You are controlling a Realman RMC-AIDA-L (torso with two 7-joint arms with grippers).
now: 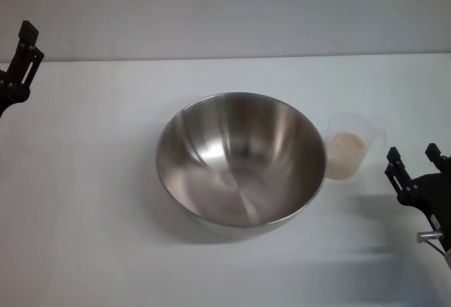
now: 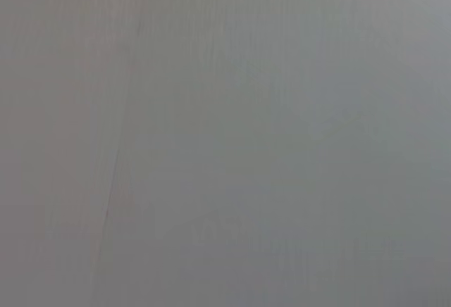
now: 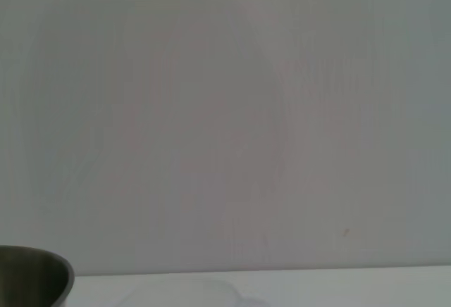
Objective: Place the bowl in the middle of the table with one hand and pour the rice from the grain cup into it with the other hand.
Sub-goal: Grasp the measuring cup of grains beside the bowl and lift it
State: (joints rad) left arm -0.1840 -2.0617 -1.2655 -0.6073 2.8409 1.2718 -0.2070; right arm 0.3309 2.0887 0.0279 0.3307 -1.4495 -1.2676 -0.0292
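The steel bowl (image 1: 241, 163) sits near the middle of the white table (image 1: 91, 201), and nothing lies inside it. Just right of it, almost touching its rim, stands the clear grain cup (image 1: 350, 145), upright and part-filled with beige rice (image 1: 348, 143). My right gripper (image 1: 413, 156) hovers open to the right of the cup and a little nearer to me, with nothing between its fingers. Far from the bowl, my left gripper (image 1: 25, 53) is raised at the far left edge. The right wrist view catches the bowl's edge (image 3: 35, 273) and the cup's faint rim (image 3: 184, 291).
A plain grey wall runs behind the table's far edge (image 1: 225, 58). Bare tabletop surrounds the bowl on the left and in front. The left wrist view shows only a flat grey surface.
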